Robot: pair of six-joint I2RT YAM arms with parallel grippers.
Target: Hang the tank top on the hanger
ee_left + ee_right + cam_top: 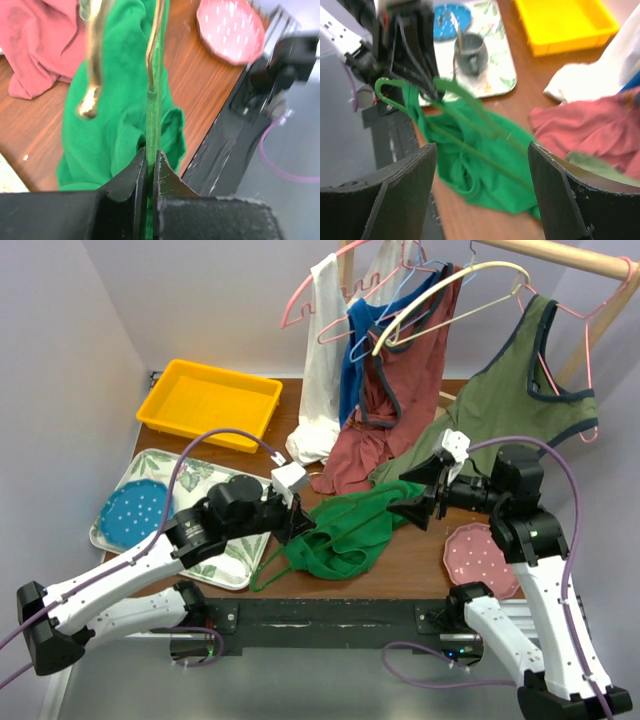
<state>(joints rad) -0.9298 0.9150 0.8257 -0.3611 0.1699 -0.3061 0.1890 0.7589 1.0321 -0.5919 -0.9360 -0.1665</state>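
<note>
Evidently the hanger [152,107] is being steadied for dressing. The left fingers [156,170] are pinched tight on its thin green wire, with no gap showing around it in the left wrist view, so that end of the frame seems lifted rather than lying flat on the bench [410,575]. The tank top [345,535] lies in a loose heap on the bench near the front edge, between the two arms and just in front of the rust-red top [350,465]. The wire runs across and into its folds, and in the right wrist view a curled end of it loops out beside the left arm. Whether a strap is already over a shoulder of the hanger I cannot tell, since the cloth is bunched. The right fingers [420,503] stand wide apart and hold nothing, facing the cloth just beside its far edge. That pairing makes sense: one arm anchors the frame while the other is free to pinch a strap and draw the opening over the wire. Thin cloth will likely sag and slip, so the anchor must be firm.
</note>
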